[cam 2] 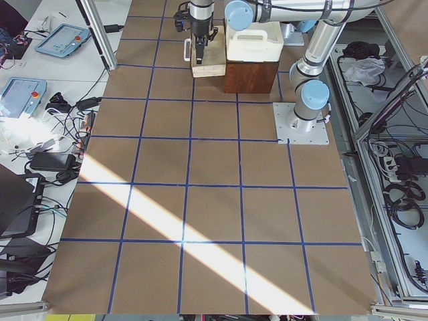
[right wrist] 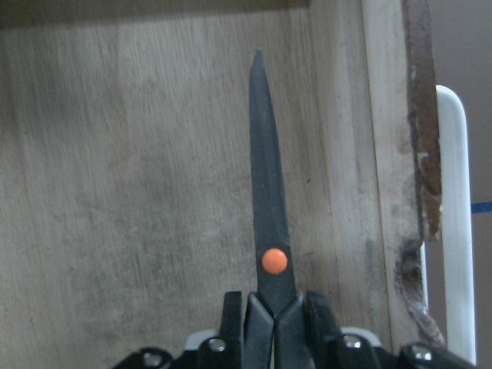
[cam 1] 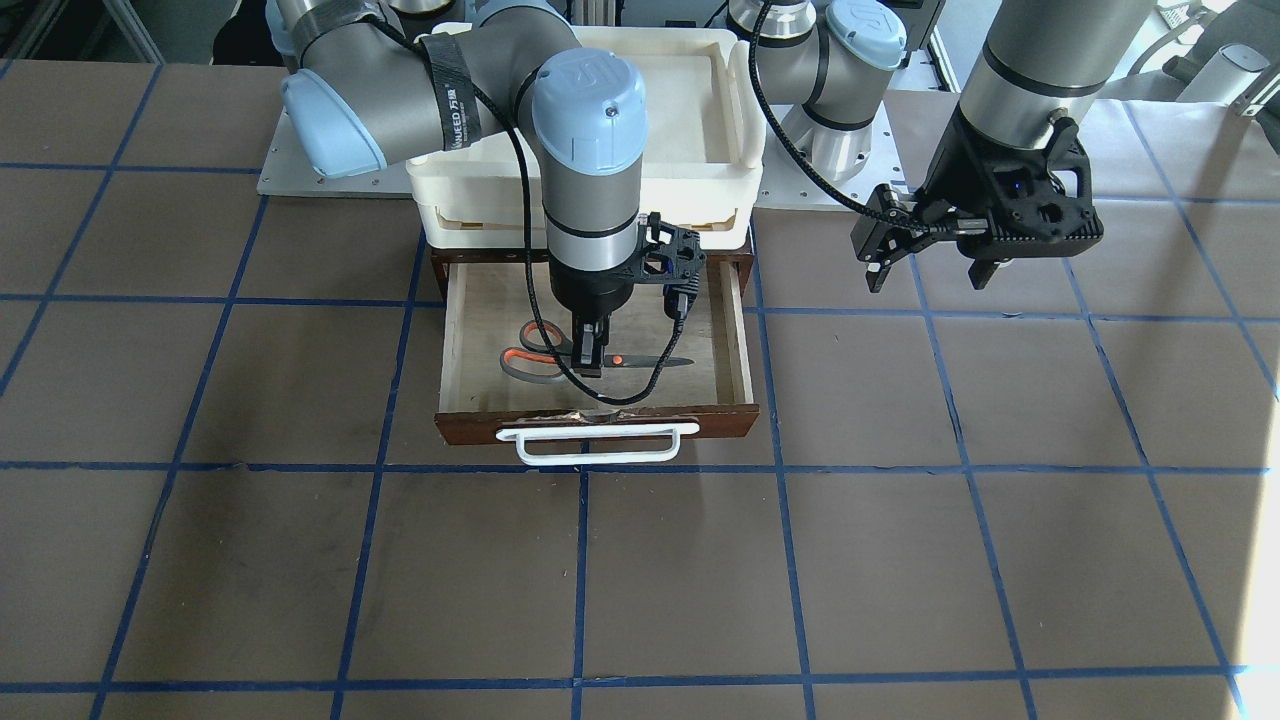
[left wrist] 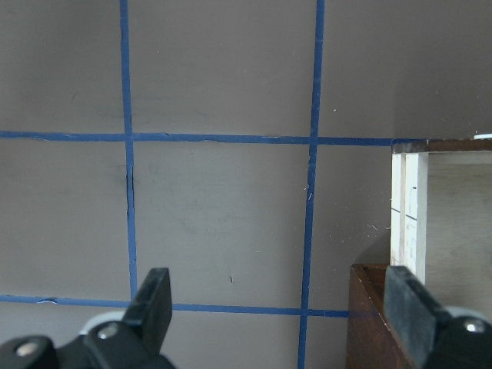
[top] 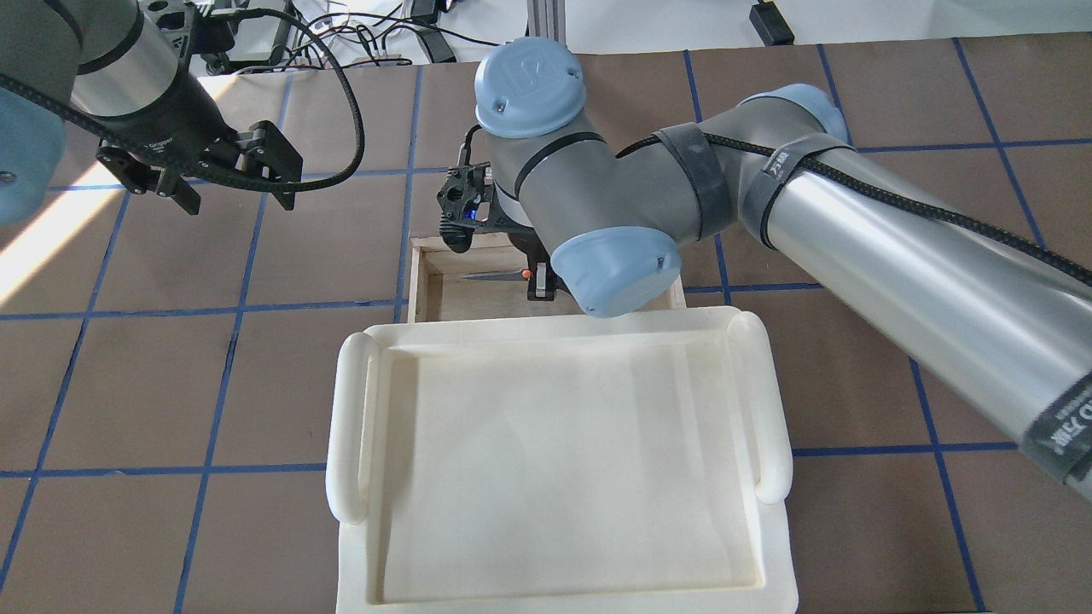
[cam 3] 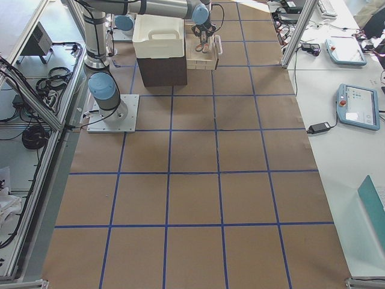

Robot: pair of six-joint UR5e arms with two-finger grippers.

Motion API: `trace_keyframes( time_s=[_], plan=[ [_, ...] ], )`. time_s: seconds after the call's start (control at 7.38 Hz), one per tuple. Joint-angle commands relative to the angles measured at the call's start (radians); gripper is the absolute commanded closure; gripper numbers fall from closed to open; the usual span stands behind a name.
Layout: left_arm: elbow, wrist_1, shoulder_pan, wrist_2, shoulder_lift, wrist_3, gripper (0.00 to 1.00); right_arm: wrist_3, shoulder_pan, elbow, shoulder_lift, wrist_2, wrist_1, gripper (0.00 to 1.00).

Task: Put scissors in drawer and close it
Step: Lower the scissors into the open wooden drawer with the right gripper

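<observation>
Drawer [cam 1: 720,420] is pulled out from under the cream tray [cam 1: 735,180], white bar handle [cam 1: 600,447] facing away from the robot. We see the scissors [cam 1: 620,360] inside it, over the pale wooden floor, about mid-width. The blades are closed and point to the robot's left; the grey loops with orange lining sit toward its right.

Right gripper [cam 1: 591,352] reaches straight down into the drawer. In the right wrist view its fingers [right wrist: 231,315] press on both sides of the scissors [right wrist: 269,231] just behind the orange pivot dot [right wrist: 274,261], so the jaws are clamped on them. We cannot tell whether the scissors lie on the floor or hang just above it. The blade tip points along the drawer front, near the handle [right wrist: 453,231] but not touching.

Left gripper [cam 1: 925,265] hangs above the table [cam 1: 1000,500], off to the robot's left of the drawer and apart from it. Its jaws stand wide apart with nothing between them. The left wrist view shows both fingers [left wrist: 154,304] over the blue-taped table, with a drawer corner [left wrist: 369,307] beside the other finger.
</observation>
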Motion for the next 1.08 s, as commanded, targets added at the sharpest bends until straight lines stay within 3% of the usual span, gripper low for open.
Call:
trace_keyframes(
  time_s=[0.0, 0.95],
  plan=[
    [0.000, -0.002, 0.000, 0.001, -0.006, -0.001, 0.00, 0.006, 0.001, 0.005, 0.015, 0.001, -0.004, 1.00],
    [0.000, 0.000, 0.003, 0.004, -0.008, 0.001, 0.00, 0.009, 0.034, 0.008, 0.040, 0.002, -0.012, 1.00]
  ],
)
